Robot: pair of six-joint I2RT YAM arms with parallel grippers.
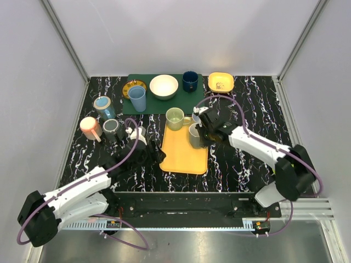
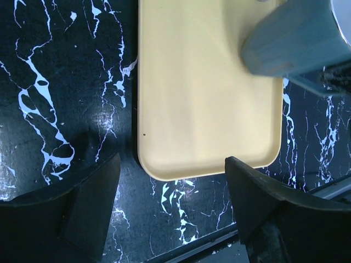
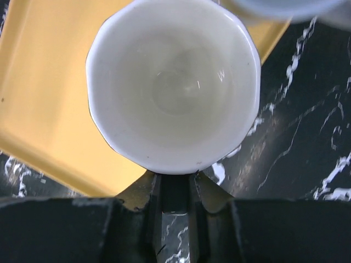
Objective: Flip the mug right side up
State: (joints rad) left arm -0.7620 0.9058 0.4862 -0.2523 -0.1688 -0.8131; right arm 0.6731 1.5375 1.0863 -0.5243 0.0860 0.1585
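The mug (image 1: 194,136) is grey outside and white inside, at the right side of the yellow tray (image 1: 181,156). In the right wrist view its mouth (image 3: 173,87) faces the camera, over the tray's edge (image 3: 49,126). My right gripper (image 3: 174,192) is shut on the mug's dark handle, which fills the narrow gap between its fingers; from above the gripper (image 1: 201,133) sits against the mug's right side. My left gripper (image 2: 173,186) stands open and holds nothing, above the black table at the tray's near corner (image 2: 164,170). The left wrist view shows the grey mug (image 2: 296,44) at top right.
A pale green cup (image 1: 175,118) stands at the tray's far end. The green mat (image 1: 181,101) behind holds a white bowl (image 1: 164,86), dark blue mug (image 1: 190,80), blue cup (image 1: 137,98) and plate (image 1: 133,86). A yellow bowl (image 1: 221,83) sits far right. Several cups (image 1: 103,106) cluster left.
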